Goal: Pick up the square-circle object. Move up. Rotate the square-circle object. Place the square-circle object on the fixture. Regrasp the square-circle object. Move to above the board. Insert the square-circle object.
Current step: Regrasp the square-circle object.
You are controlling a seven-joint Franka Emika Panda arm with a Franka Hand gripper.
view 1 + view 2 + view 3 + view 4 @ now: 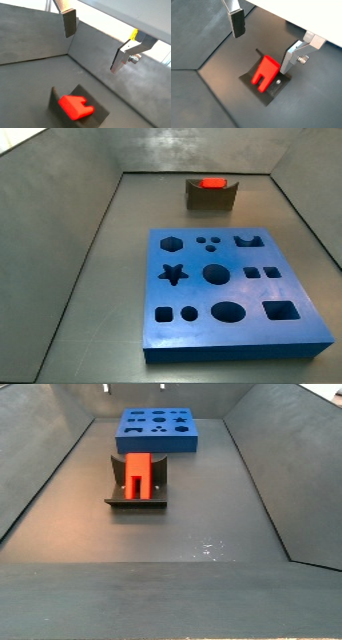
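Above the fixture (pixel 271 87) — square-circle object (pixel 265 73) resting on it — the gripper (pixel 264 42) hangs, fingers (pixel 237 23) apart, empty.

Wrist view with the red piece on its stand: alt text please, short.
The red square-circle object rests on the dark fixture on the grey floor. The gripper hangs above it, jaws open and empty, one to each side.

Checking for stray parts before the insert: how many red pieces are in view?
1: the square-circle object rests on the fixture, near the board. The open end effector hangs above it, empty.
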